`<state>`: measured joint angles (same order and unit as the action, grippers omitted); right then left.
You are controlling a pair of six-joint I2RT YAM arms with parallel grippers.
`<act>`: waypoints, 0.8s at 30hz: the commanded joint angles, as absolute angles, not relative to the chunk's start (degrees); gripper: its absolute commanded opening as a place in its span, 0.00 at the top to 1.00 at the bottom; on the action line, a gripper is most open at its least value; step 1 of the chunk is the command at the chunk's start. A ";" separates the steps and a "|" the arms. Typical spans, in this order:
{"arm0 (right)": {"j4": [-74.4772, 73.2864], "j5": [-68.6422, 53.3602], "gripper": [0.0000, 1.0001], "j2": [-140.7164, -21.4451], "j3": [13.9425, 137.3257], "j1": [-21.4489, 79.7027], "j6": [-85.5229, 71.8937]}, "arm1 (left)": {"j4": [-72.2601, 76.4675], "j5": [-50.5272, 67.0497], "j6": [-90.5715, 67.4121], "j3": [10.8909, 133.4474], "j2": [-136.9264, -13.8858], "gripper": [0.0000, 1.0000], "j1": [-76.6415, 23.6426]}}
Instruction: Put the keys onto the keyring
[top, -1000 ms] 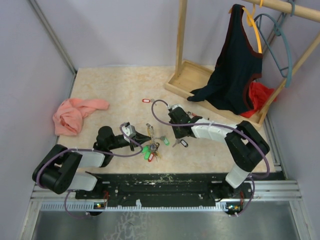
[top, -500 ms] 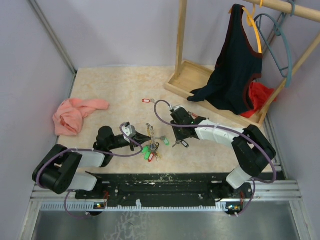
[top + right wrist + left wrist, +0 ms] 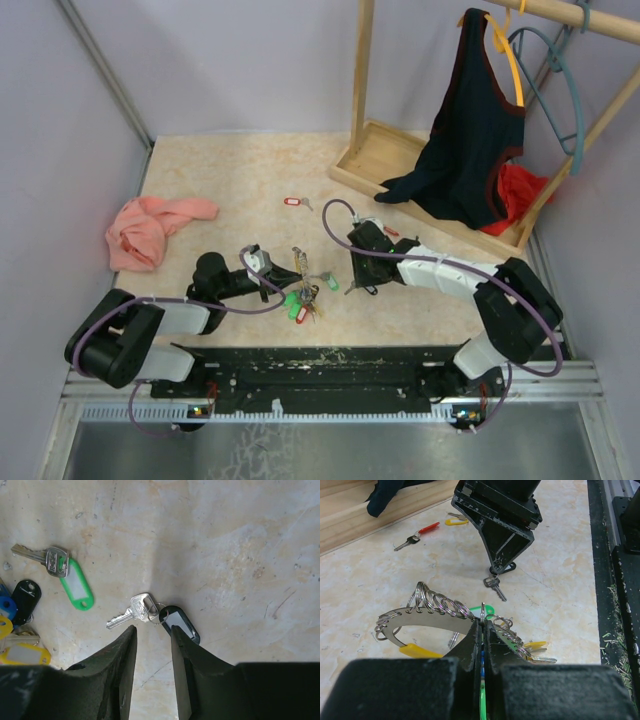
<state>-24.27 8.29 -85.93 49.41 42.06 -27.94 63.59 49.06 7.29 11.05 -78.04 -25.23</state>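
the black-tagged key (image 3: pixel 144 609) lies flat on the table (image 3: pixel 225 540), just under the right gripper (image 3: pixel 153 632), whose jaws stand part open and empty. it looks light, stiff and slippery, so the plastic tag seems the best place to pinch. the left gripper (image 3: pixel 482 630) is clamped on the keyring (image 3: pixel 420 618), held near the key. the wooden tray (image 3: pixel 375 150) holds a red cloth, and a dark top (image 3: pixel 465 140) hangs over it (image 3: pixel 515 190).

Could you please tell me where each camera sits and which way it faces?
Top: above and behind, looking down on the table; left arm and right arm show.
Left wrist: low, facing along the table at the keyring; left pincer shut on it.
Right wrist: facing straight down at the black-tag key; right pincer open above it.
Shared: both wrist views show the black-tag key.
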 commanded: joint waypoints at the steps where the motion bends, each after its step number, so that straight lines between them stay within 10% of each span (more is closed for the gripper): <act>1: -20.62 9.42 0.66 -86.39 48.51 41.57 -35.07 | 65.47 49.89 6.76 10.82 -77.04 1.00 -24.85; 24: -19.37 12.16 0.75 -89.98 52.35 41.48 -24.11 | 65.28 50.41 6.62 11.34 -78.09 1.00 -24.80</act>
